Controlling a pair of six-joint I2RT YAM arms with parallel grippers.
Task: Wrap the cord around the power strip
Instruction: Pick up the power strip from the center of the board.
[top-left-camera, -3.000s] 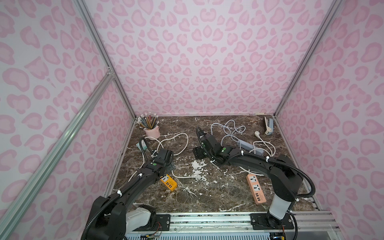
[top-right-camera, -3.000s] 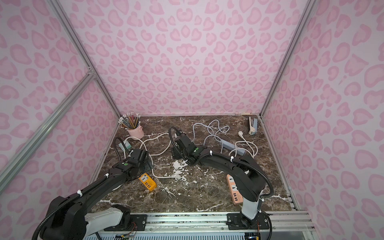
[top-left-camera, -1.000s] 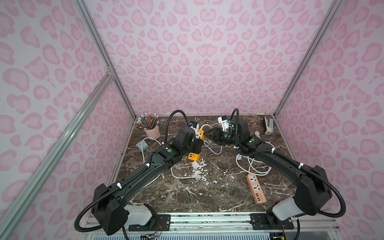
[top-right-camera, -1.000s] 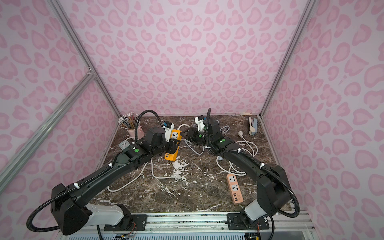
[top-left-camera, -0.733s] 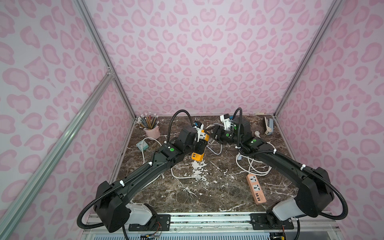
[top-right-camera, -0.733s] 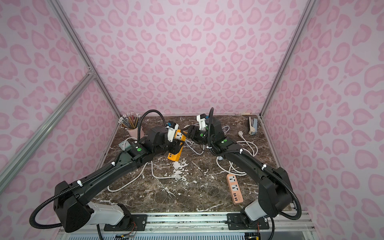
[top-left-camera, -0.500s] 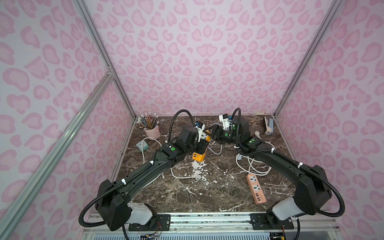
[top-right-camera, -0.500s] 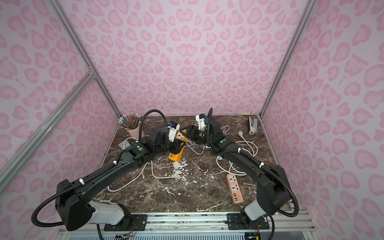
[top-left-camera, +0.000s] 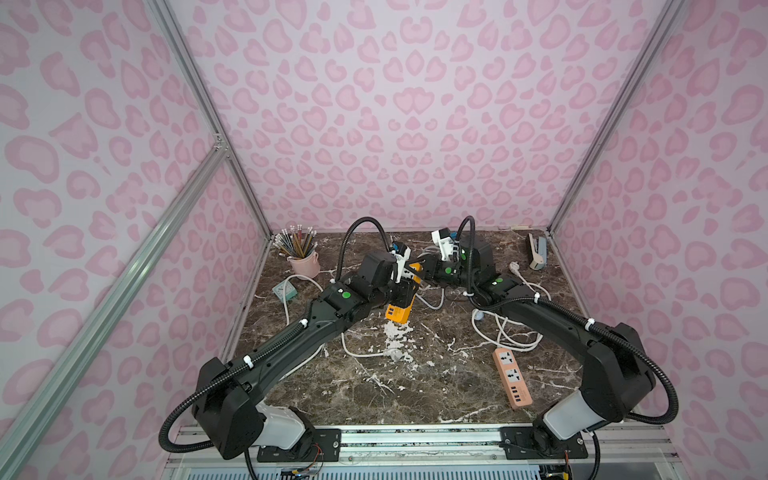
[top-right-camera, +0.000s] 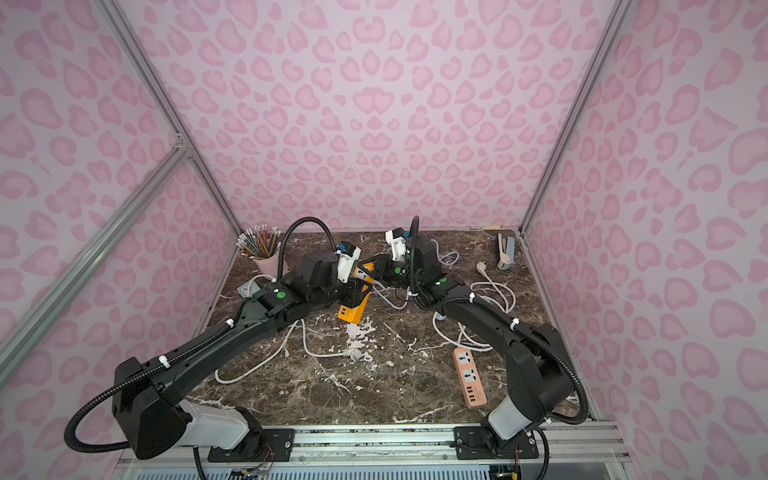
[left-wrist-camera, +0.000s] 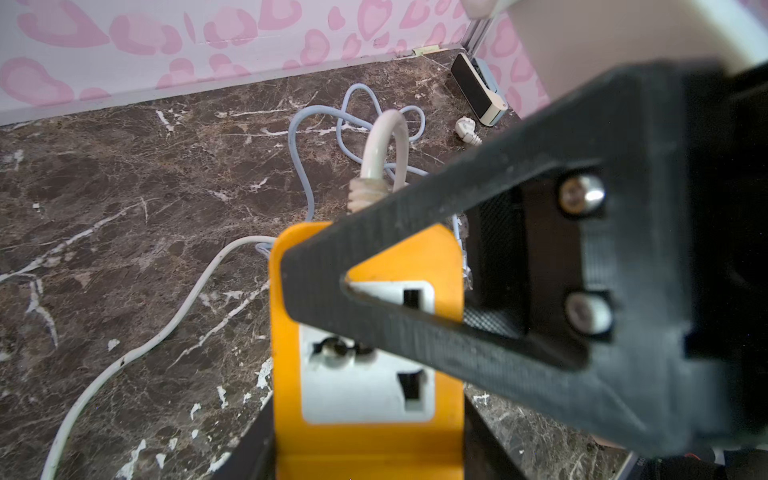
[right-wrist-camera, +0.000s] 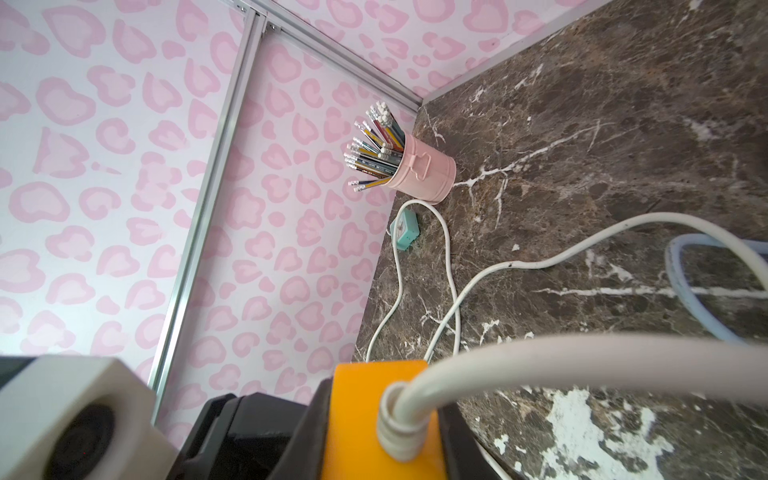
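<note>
Orange power strip (top-left-camera: 397, 312) off the marble table (top-left-camera: 415, 395), hanging tilted, pinched across its sides by left gripper (top-left-camera: 402, 291). Right gripper (top-left-camera: 419, 269) clamped on the end where the cord (left-wrist-camera: 380, 153) leaves. That exit masked in both top views; strip's lower end cut off at left wrist. Three seconds back: strip flat on table.

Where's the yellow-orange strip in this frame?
In a top view the yellow-orange strip is centre-back over the table, clamped in the left gripper, with the right gripper right at its cord end.
</note>
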